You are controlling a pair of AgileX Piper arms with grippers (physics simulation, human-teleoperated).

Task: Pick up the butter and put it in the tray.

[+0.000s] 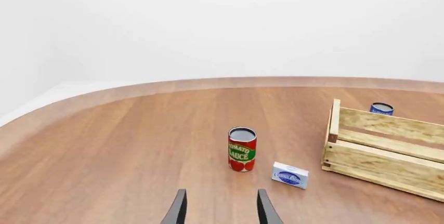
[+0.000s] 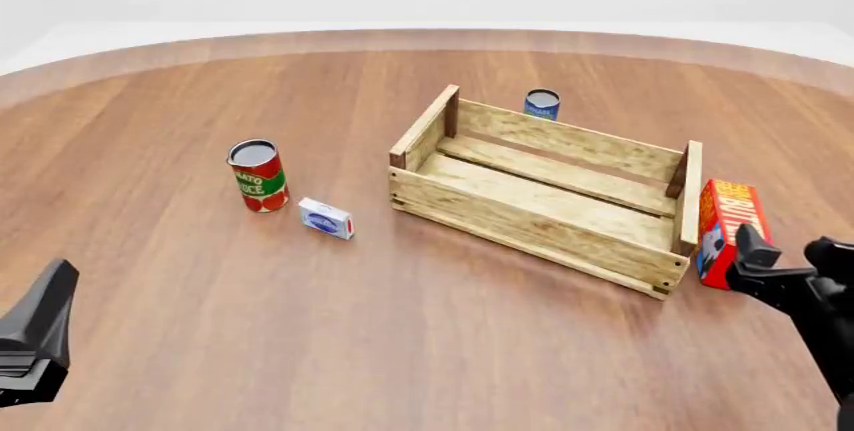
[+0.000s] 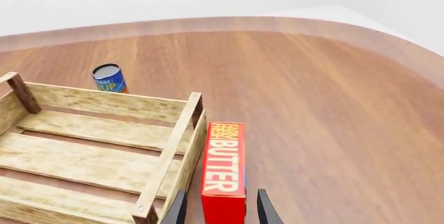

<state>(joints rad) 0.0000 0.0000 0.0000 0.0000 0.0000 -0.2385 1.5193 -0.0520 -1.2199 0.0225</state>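
The butter (image 3: 223, 167) is a red-orange carton with white "BUTTER" lettering. It stands on the table just outside the right end wall of the tray (image 3: 166, 156), a light wooden slat crate. In the front view the butter (image 2: 730, 223) is right of the tray (image 2: 534, 226). My right gripper (image 3: 222, 213) is open, with a finger on each side of the carton's near end and gaps on both sides; in the front view it (image 2: 785, 253) hangs just in front of the butter. My left gripper (image 1: 222, 212) is open and empty at the near left (image 2: 47, 301).
A tomato sauce can (image 2: 258, 175) and a small white-and-blue box (image 2: 326, 218) stand left of the tray. A blue can (image 2: 541, 103) stands behind the tray's far wall. The wooden table has a curved far edge.
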